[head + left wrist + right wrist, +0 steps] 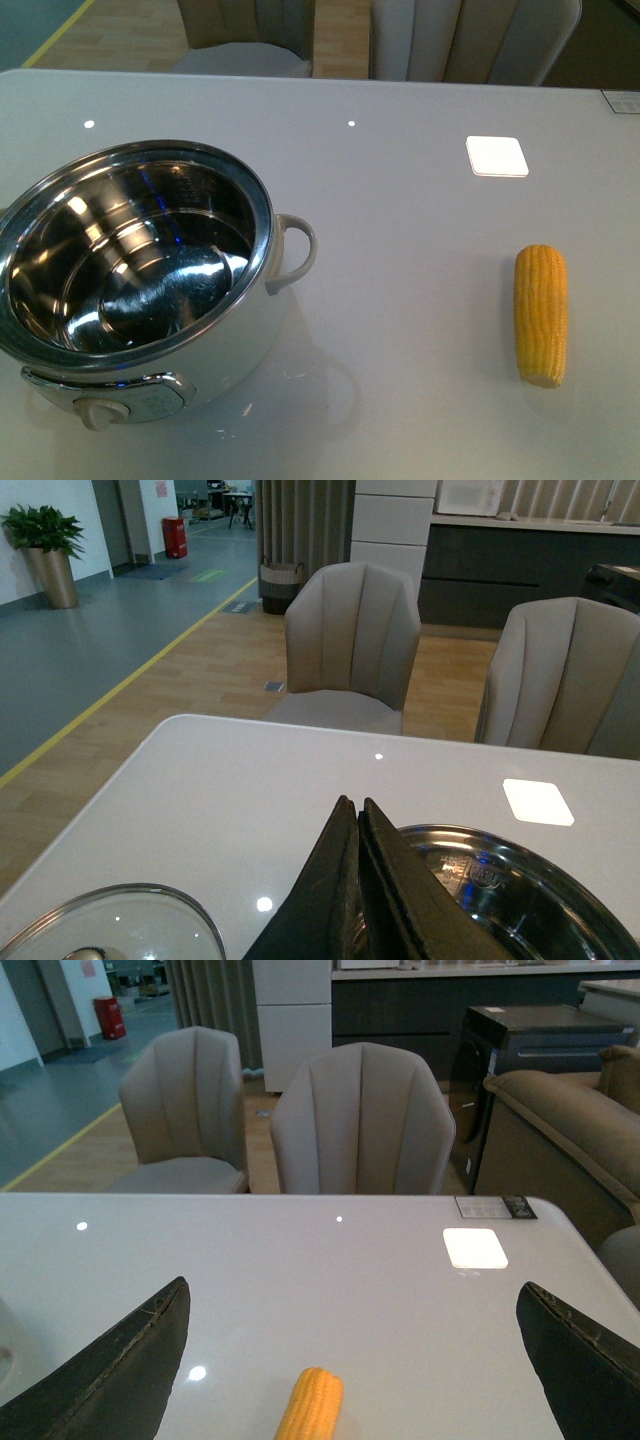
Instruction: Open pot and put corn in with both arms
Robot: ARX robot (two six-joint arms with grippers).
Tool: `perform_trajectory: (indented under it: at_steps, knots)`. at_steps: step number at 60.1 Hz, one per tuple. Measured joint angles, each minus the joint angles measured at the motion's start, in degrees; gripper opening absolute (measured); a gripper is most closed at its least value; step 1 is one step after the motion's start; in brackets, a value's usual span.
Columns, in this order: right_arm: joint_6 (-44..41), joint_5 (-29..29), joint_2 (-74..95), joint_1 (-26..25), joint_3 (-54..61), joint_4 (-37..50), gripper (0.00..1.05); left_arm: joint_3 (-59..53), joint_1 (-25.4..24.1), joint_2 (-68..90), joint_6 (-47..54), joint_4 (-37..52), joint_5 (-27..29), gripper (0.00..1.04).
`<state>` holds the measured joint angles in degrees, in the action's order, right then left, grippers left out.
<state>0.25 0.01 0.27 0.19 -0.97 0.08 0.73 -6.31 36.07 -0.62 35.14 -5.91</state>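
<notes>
Right claw [352, 1290] spread wide, empty, corn [310, 1405] ahead on bench [400, 200]; left claw [355, 802] pinched together, empty. Pot [140, 260] lidless. Next: lower, grip corn mid-length.

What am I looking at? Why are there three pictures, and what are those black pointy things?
This is a robot with two arms, and each picture comes from one of its cameras. The first camera looks forward from the robot's body. On the table you can see an open pot, shiny and empty inside, and a corn cob lying to its right. The other two cameras sit on the robot's wrists. The black pointy things are its pinching fingers. The left gripper is pinched shut and holds nothing. A glass lid lies on the table next to the pot. The right gripper is spread wide open, with the corn lying in front of it, untouched. The chairs behind the table are empty.
</notes>
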Motion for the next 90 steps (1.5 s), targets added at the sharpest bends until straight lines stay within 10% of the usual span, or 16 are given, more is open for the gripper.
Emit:
perform_trajectory:
  at_steps: [9,83,90]
  knots:
    - [0.0,0.0,0.0,0.0,0.0,0.0,0.96,0.0,5.9,-6.4,0.1,-5.9,5.3,0.03]
    - [0.0,0.0,0.0,0.0,0.0,0.0,0.96,0.0,6.2,-35.7,0.1,-35.1,5.9,0.03]
    - [0.0,0.0,0.0,0.0,0.0,0.0,0.96,0.0,6.2,-35.7,0.1,-35.1,5.9,0.22]
